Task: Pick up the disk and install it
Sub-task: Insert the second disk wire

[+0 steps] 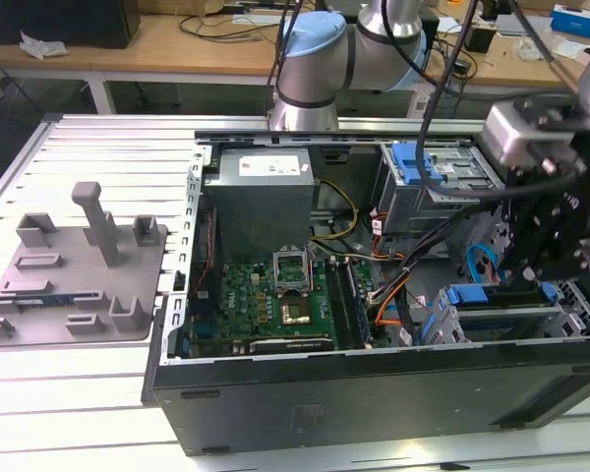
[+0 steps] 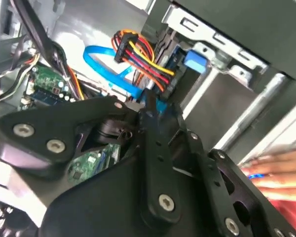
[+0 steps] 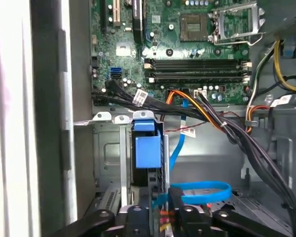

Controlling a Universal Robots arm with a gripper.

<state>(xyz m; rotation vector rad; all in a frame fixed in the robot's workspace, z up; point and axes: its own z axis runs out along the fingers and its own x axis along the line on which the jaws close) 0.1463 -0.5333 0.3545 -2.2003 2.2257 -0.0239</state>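
Disk (image 1: 501, 307) sits in the case's drive bay just below the jaws (image 1: 543, 265); jaws part open

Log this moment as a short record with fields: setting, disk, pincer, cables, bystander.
setting: open computer case on a slatted metal table
disk: blue-framed, sitting in the drive bay at the exterior view's right
pincer: directly above the disk
cables: blue ribbon cable looped near the bay
bystander: blurred hand in the second wrist view
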